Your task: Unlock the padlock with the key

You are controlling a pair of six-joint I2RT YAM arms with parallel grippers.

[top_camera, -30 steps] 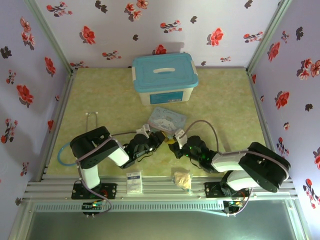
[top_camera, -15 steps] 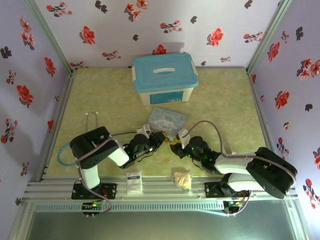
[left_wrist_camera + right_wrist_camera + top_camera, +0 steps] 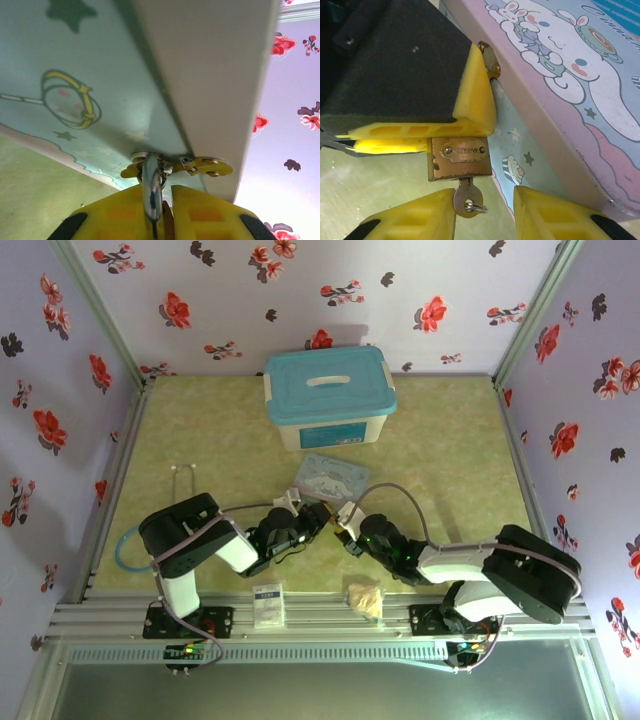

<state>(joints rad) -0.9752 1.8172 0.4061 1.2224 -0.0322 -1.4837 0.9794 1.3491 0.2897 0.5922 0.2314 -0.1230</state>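
Observation:
In the right wrist view the brass padlock (image 3: 460, 157) hangs just off the edge of the blue cartoon tin (image 3: 560, 60). The small key (image 3: 467, 197) is in its keyhole, with a thin ring through the key's head. My left gripper's yellow fingers (image 3: 470, 105) clamp the padlock from above. My right gripper (image 3: 482, 216) is open, with one pad on each side of the key; the left pad is close against the key's head. In the left wrist view the silver shackle (image 3: 151, 187) sits between the shut pads of my left gripper (image 3: 162, 212), under the tin's gold hasp (image 3: 205, 166).
From above, both grippers meet just below the tin (image 3: 333, 478), left (image 3: 323, 517) and right (image 3: 349, 531). A white box with a teal lid (image 3: 330, 395) stands behind. A white card (image 3: 267, 605) and a beige wad (image 3: 365, 598) lie near the front edge.
My right gripper has opened and released the key, which stays in the padlock. The right arm has shifted slightly left. The left arm has kept still.

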